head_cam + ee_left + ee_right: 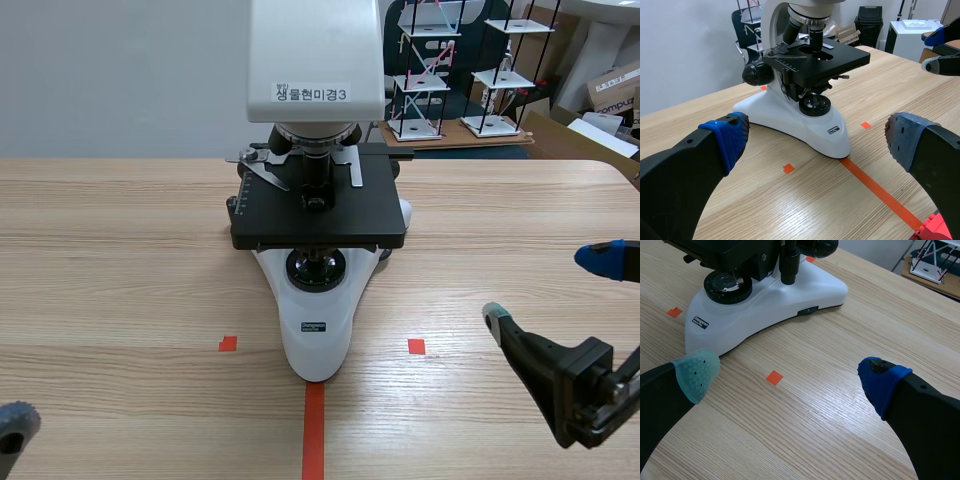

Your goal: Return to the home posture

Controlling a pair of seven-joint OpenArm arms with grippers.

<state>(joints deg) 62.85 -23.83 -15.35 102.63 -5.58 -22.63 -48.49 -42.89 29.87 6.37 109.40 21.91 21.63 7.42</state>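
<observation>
Left tool point(815, 139) spread wide, holding nothing, right tool point(787, 377) likewise, microscope point(318, 320) ahead, untouched

The scene view's top edge is cutting off the microscope point(318, 230) above its head, the left gripper point(816, 136) is showing only 1 grey pad point(15, 420) there, the right gripper point(548, 287) is losing its blue-padded finger point(603, 259) past the side, and the base label point(316, 326) is printing too small to read.

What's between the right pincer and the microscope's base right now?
Only bare wooden table with one small orange-red tape square, no objects. The right wrist view shows this stretch between the right pincer and the microscope base.
</observation>
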